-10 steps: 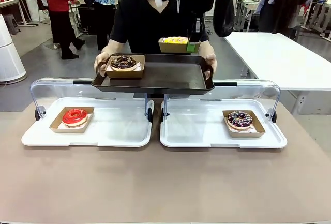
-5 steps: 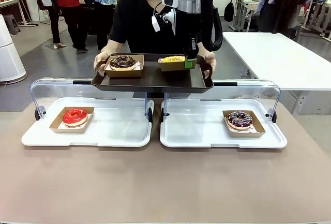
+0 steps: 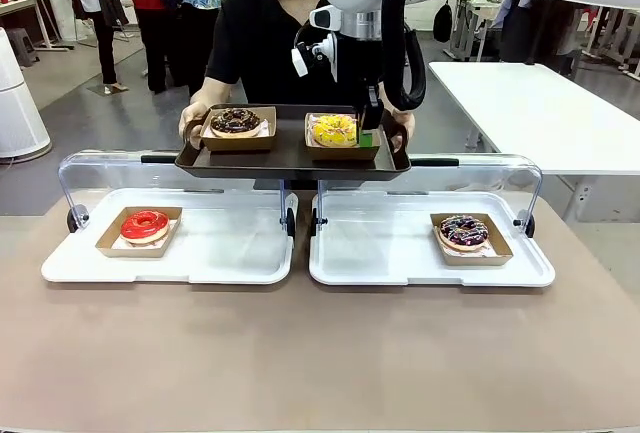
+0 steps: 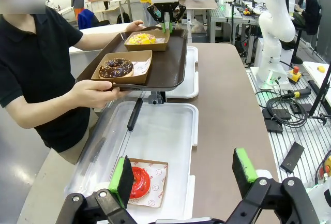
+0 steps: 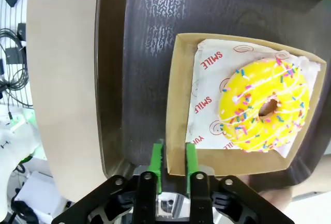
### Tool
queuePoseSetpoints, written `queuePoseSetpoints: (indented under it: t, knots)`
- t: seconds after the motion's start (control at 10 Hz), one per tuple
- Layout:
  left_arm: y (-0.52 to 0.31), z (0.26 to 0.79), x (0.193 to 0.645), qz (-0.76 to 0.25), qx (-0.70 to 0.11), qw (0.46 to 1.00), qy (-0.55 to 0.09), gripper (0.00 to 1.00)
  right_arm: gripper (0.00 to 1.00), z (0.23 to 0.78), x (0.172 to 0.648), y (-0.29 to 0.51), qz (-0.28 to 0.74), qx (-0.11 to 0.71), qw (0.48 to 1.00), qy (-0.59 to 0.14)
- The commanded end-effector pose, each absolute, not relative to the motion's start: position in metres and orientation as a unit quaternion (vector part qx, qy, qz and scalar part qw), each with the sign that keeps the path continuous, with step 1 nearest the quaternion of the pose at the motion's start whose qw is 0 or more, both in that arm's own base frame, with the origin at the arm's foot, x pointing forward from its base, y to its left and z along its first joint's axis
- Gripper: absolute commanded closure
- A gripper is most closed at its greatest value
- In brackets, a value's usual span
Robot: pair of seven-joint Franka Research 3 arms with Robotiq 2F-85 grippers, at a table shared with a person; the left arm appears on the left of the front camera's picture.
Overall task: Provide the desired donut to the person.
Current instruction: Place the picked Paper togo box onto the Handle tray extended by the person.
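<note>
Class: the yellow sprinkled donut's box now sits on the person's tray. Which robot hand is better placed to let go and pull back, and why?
The right hand: its pads straddle the cardboard box wall holding the yellow donut on the brown tray. The left hand hangs open off to the left side.

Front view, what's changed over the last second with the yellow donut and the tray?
The right hand lowered the yellow donut in its paper box onto the tray and set it flat; its pads still straddle the box's edge. The person still holds the tray; the chocolate donut, red donut and purple donut haven't moved.
</note>
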State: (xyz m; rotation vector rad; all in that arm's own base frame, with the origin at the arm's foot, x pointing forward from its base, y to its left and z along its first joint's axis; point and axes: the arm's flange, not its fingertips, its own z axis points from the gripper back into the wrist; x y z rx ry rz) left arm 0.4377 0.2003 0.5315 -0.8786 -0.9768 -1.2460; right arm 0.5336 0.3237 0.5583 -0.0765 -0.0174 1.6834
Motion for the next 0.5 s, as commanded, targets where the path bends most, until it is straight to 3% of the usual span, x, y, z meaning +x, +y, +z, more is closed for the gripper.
queuePoseSetpoints:
  t: [0.0, 0.2, 0.3, 0.4]
  knots:
    - [0.2013, 0.5333, 0.4374, -0.54, -0.379, 0.62, -0.425, 0.0, 0.0, 0.5621, 0.5366, 0.3203, 0.753, -0.024, 0.657, -0.005]
    - [0.2013, 0.5333, 0.4374, -0.54, -0.379, 0.62, -0.425, 0.0, 0.0, 0.5636, 0.5373, 0.3208, 0.754, -0.022, 0.656, -0.005]
    - [0.2013, 0.5333, 0.4374, -0.54, -0.379, 0.62, -0.425, 0.0, 0.05, 0.5627, 0.5364, 0.3208, 0.755, -0.021, 0.655, -0.005]
    - [0.2013, 0.5333, 0.4374, -0.54, -0.379, 0.62, -0.425, 0.0, 0.0, 0.5634, 0.5371, 0.3208, 0.755, -0.02, 0.655, -0.005]
